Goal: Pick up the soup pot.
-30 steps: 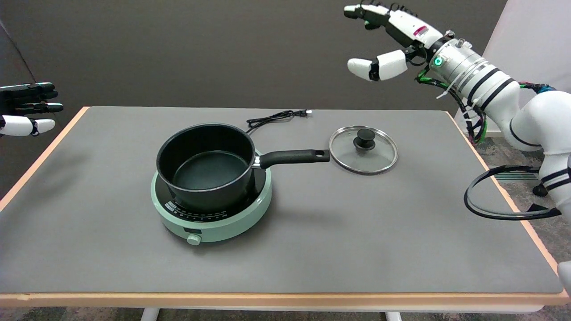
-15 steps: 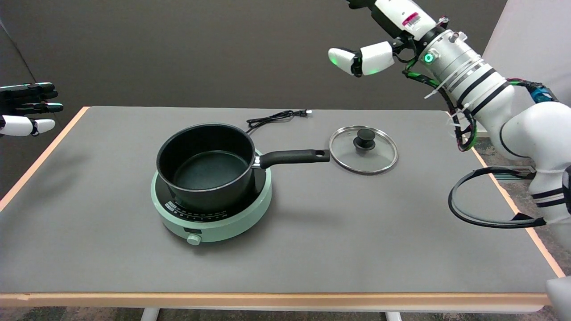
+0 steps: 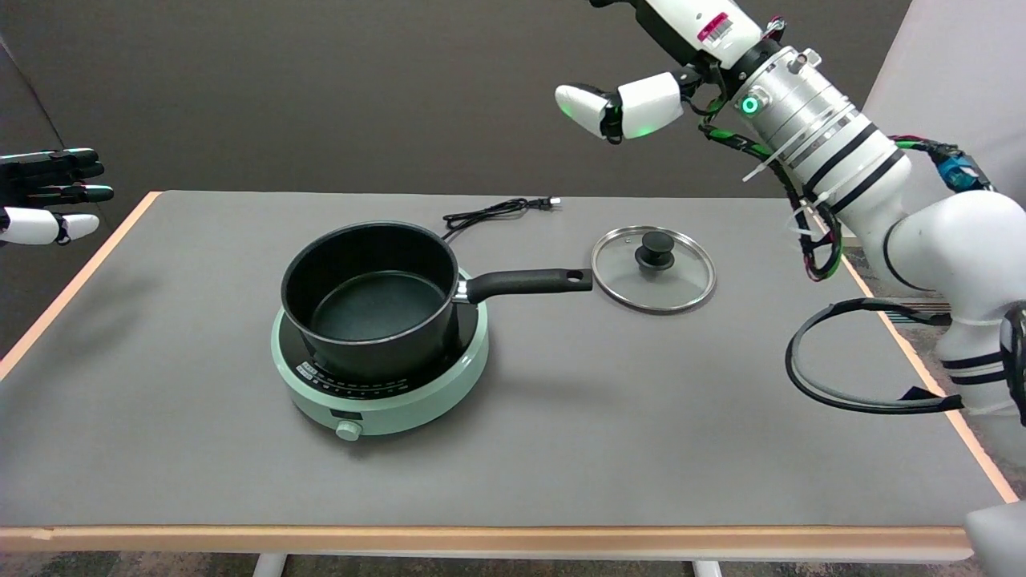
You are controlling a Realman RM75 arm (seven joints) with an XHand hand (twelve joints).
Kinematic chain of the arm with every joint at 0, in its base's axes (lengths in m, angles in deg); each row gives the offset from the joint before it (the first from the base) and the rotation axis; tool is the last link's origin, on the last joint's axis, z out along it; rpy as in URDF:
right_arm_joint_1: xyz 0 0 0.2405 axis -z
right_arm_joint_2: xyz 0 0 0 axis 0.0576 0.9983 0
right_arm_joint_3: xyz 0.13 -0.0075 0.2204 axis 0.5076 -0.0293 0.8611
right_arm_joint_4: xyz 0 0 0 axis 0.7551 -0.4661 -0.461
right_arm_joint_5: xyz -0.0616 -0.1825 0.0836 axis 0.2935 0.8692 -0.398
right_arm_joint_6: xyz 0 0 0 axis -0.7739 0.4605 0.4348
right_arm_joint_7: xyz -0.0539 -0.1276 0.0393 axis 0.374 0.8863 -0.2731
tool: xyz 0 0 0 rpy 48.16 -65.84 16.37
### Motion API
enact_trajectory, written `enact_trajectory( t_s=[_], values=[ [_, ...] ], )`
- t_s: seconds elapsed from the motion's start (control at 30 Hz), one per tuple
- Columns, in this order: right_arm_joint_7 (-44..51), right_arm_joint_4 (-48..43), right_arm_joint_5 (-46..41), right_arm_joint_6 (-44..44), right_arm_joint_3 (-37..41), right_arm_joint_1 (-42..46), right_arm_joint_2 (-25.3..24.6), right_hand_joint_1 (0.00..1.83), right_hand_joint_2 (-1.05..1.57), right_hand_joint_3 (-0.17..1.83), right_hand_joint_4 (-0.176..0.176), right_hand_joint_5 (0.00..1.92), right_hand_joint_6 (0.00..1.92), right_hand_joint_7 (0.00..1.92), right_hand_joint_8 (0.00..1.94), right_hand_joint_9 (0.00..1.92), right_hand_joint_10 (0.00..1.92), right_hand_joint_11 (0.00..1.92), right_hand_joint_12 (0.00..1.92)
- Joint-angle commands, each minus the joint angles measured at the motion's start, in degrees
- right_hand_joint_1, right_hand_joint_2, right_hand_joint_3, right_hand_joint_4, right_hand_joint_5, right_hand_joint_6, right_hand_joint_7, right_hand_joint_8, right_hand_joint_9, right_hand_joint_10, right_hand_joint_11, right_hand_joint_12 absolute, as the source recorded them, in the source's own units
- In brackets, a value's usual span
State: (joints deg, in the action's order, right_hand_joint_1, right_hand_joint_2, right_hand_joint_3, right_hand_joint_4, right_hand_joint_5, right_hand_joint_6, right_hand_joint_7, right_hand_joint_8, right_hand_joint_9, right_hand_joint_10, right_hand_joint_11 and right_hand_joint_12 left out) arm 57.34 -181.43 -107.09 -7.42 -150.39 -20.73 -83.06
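One head view only — looking down across the table, sitting low-left of the right hand.

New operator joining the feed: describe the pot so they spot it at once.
On the grey table, left of centre, sits a round mint-green cooker. The pot stands on it: black, open, its long handle pointing right toward the glass lid that lies flat on the table.

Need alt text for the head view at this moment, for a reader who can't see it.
A black soup pot, lid off, sits on a green hot plate on a grey table, its handle pointing right toward a glass lid lying flat. The right hand hangs open high above the table's far side, holding nothing.
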Motion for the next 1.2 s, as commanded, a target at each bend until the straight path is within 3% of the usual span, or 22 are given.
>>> enact_trajectory(
  t_s=[0.03, 0.37, 0.5, 0.63, 0.73, 0.83, 1.2],
  values=[
    [7.2, -2.9, 0.4, 0.0, 2.0, 1.3, -3.6, 0.65, 0.49, 0.92, 0.114, 0.41, 0.18, 0.47, 0.16, 0.46, 0.28, 0.35, 0.72],
    [17.1, -3.0, 1.1, 1.5, 3.3, 2.8, -9.9, 0.71, 0.5, 0.93, 0.131, 0.45, 0.19, 0.52, 0.17, 0.51, 0.31, 0.36, 0.74],
    [29.2, -3.1, 3.0, 11.3, -3.6, 2.8, -15.6, 0.74, 0.5, 0.94, 0.134, 0.47, 0.2, 0.54, 0.17, 0.52, 0.32, 0.36, 0.74],
    [44.0, -2.3, 13.7, 27.9, -14.4, 1.9, -22.5, 0.76, 0.52, 0.91, 0.14, 0.49, 0.22, 0.57, 0.19, 0.55, 0.31, 0.36, 0.74],
    [45.7, -0.8, 23.3, 38.5, -21.7, 1.3, -27.1, 0.77, 0.53, 0.91, 0.145, 0.5, 0.22, 0.58, 0.2, 0.56, 0.32, 0.37, 0.73],
    [46.0, 0.0, 26.1, 45.1, -26.7, 0.5, -30.6, 0.77, 0.53, 0.92, 0.149, 0.5, 0.22, 0.58, 0.2, 0.57, 0.32, 0.37, 0.73],
    [56.1, -3.0, 31.4, 56.5, -37.4, 2.7, -32.9, 0.79, 0.51, 0.94, 0.151, 0.5, 0.22, 0.6, 0.19, 0.56, 0.34, 0.37, 0.74]
  ],
)
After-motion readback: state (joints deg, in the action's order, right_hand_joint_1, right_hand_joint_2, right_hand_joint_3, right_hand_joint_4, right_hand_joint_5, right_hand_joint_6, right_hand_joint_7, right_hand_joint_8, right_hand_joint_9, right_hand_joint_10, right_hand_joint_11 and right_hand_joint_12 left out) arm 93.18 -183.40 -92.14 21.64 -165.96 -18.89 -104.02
